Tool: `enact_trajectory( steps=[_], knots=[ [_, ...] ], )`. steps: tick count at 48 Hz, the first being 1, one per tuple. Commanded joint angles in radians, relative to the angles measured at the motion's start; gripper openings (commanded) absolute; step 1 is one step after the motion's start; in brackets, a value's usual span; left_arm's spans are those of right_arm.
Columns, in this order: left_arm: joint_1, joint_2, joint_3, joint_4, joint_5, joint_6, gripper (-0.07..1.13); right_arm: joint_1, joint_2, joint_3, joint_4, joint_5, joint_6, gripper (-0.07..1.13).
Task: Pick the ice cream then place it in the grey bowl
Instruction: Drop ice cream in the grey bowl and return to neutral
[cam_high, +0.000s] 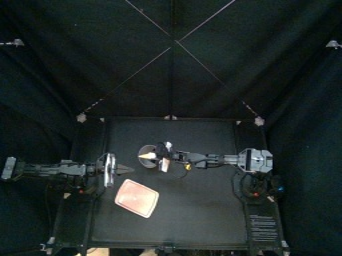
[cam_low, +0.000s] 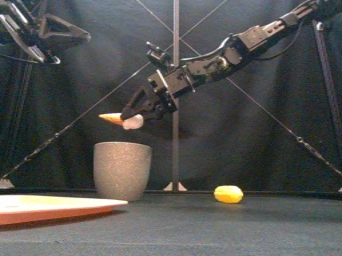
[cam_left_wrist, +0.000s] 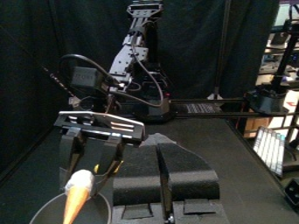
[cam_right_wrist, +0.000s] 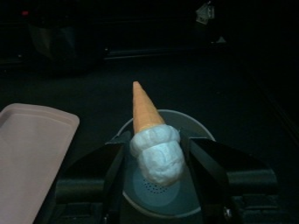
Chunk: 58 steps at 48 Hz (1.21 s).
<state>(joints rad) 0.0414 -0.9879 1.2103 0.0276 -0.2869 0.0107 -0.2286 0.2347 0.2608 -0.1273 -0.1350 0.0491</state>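
Grey bowl (cam_low: 122, 170) stands just below the ice cream (cam_low: 126, 122) clamped in the right end effector (cam_low: 139, 113).

That grey bowl (cam_low: 122, 170) looks matt, speckled, kinda stony. The ice cream (cam_right_wrist: 147, 131) has a smooth plastic cone and bumpy white scoop (bit shiny). The pink tray (cam_low: 54, 208) is smooth plastic, the counter (cam_low: 201, 226) matt black.
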Motion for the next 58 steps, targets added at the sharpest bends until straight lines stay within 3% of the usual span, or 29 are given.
enact_trajectory(
  steps=[1, 11, 28, 44, 58],
  knots=[
    [-0.002, 0.002, -0.014, 0.002, -0.005, 0.002, -0.03, -0.009, -0.023, -0.023, 0.005, 0.003, 0.002, 0.83],
    [-0.002, 0.002, -0.014, 0.000, -0.005, 0.002, -0.03, -0.012, -0.031, -0.008, 0.018, 0.000, 0.002, 1.04],
    [-0.003, 0.002, -0.014, 0.002, -0.005, 0.002, -0.03, -0.011, -0.238, 0.098, 0.008, -0.015, -0.002, 1.04],
    [-0.003, -0.005, -0.014, 0.014, -0.005, 0.002, -0.03, 0.124, -0.557, 0.403, 0.009, -0.164, -0.003, 1.04],
    [-0.003, -0.009, -0.014, 0.018, -0.005, 0.002, -0.03, 0.198, -0.787, 0.583, 0.020, -0.184, 0.005, 1.04]
  ],
)
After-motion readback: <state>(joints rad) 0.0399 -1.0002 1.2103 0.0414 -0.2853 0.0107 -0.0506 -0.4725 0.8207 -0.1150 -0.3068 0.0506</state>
